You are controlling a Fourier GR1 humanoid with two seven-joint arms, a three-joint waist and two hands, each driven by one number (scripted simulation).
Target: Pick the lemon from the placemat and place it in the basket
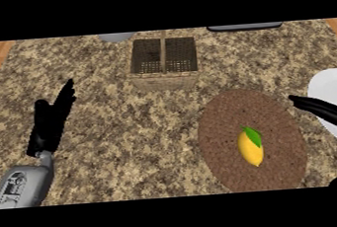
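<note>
lemon [250, 147]: one, yellow with a green leaf, lying on placemat
placemat [235, 125]: one, brown, round
basket [164, 57]: one, two compartments
plate [329, 92]: one, white
left hand [52, 119]: fingers straight, holding nothing
right hand [323, 109]: fingers extended over plate edge, holding nothing

Even, fairly bright light w/ no glare; faint shadow under lemon [250, 148] on placemat [231, 131].

A white plate [329, 92] sits at the granite counter's [128, 118] right edge.
</note>
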